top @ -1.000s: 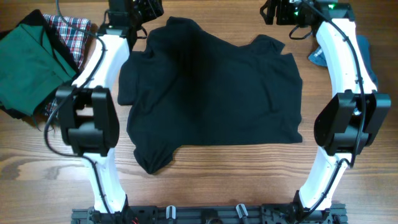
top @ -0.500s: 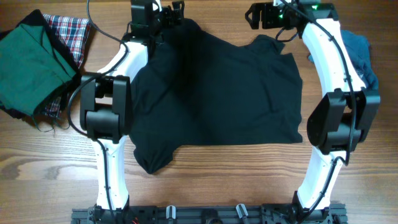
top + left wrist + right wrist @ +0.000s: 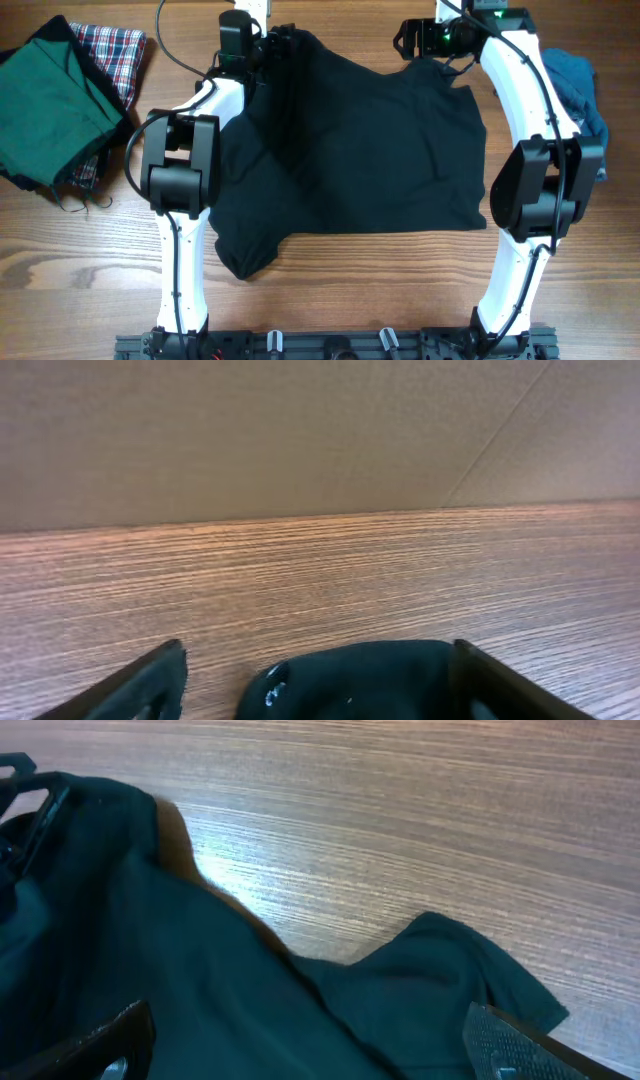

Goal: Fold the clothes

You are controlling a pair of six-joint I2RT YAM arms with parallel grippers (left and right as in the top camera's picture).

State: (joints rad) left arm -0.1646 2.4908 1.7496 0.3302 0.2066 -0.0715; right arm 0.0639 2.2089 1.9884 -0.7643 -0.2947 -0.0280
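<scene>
The black shirt (image 3: 350, 140) lies spread flat on the wooden table (image 3: 380, 290), with one corner bunched at the near left. My left gripper (image 3: 280, 42) is at the shirt's far left edge. In the left wrist view its jaws (image 3: 319, 652) stand wide open, with a fold of black fabric (image 3: 370, 680) between them, not pinched. My right gripper (image 3: 410, 38) is at the shirt's far right edge. In the right wrist view it (image 3: 308, 1015) is open above the shirt cloth (image 3: 200, 970). A teal-blue garment (image 3: 580, 90) lies crumpled at the far right, partly behind the right arm.
A folded dark green garment (image 3: 50, 100) lies on a red plaid cloth (image 3: 115, 50) at the far left. Both arms stretch from the near edge to the far edge, along the shirt's sides. A wall rises just beyond the table's far edge (image 3: 300, 518).
My left arm has swung right, from beside the shirt onto its far left edge. My right gripper has shifted a little left toward the shirt's far right edge. The shirt has barely moved.
</scene>
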